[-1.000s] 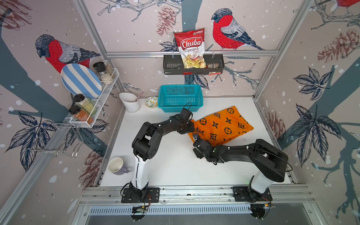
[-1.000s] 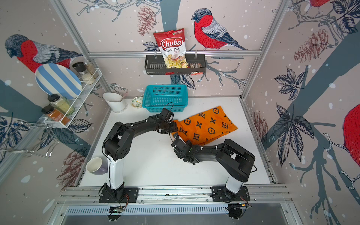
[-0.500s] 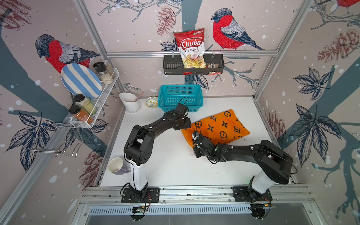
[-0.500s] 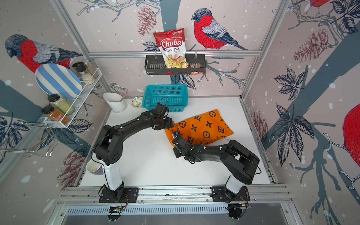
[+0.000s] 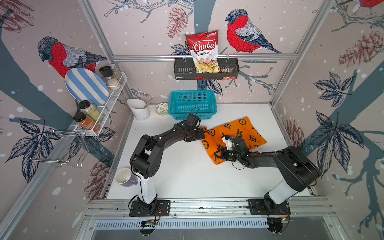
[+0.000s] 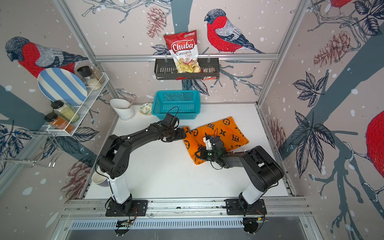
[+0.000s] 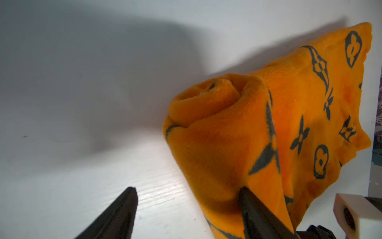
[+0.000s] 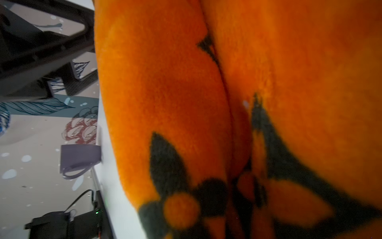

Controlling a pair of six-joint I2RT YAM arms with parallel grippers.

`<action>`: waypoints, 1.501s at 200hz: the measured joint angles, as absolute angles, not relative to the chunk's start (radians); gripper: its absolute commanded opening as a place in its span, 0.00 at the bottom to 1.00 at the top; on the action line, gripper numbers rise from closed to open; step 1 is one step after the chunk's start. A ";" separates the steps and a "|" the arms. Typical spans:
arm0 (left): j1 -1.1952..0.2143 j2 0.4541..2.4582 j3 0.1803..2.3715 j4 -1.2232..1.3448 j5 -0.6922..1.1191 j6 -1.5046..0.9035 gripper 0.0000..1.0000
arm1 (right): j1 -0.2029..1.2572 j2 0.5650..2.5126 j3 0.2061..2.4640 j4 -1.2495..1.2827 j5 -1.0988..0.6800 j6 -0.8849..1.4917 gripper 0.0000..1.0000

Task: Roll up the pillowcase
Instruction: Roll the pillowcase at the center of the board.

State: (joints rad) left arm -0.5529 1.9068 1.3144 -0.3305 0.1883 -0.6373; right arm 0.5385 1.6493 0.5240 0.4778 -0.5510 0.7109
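Wider than a second ago, my left gripper (image 7: 187,189) stands open, holding nothing, its fingers hovering above the roll. The pillowcase (image 5: 239,131) lies half-rolled on the table (image 5: 176,166); my right gripper (image 5: 218,154) presses its near end, jaws buried in fabric, state unclear.

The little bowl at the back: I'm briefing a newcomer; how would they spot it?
Find the teal basket at the back of the white table. Between it and the white pitcher sits the little bowl. It alone is tiny, with a green floral print.
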 measured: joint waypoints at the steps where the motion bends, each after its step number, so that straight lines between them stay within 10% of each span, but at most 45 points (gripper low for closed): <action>1: -0.553 1.908 1.314 -0.329 0.189 -0.638 0.81 | 0.537 1.650 0.524 0.478 -0.554 0.711 0.14; 63: -0.577 2.019 1.383 -0.273 0.228 -0.658 0.78 | 0.479 1.671 0.525 0.484 -0.645 0.709 0.25; 115: -0.584 2.072 1.425 -0.293 0.210 -0.658 0.76 | 0.544 1.515 0.575 0.271 -0.442 0.650 1.00; 182: -0.585 2.077 1.436 -0.303 0.208 -0.657 0.76 | 0.864 1.359 0.699 -0.043 0.255 0.466 0.97; 250: -0.585 2.078 1.442 -0.311 0.208 -0.657 0.76 | 1.043 1.595 0.796 -0.084 0.534 0.281 0.69; 300: -0.585 2.072 1.441 -0.324 0.202 -0.655 0.77 | 1.055 1.705 0.815 -0.060 0.588 0.258 0.17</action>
State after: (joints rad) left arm -0.5850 2.0716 1.4410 -0.3237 0.2016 -0.6552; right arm 1.0550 1.7046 0.8154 -0.0605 0.5877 0.2581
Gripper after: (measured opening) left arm 0.763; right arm 0.353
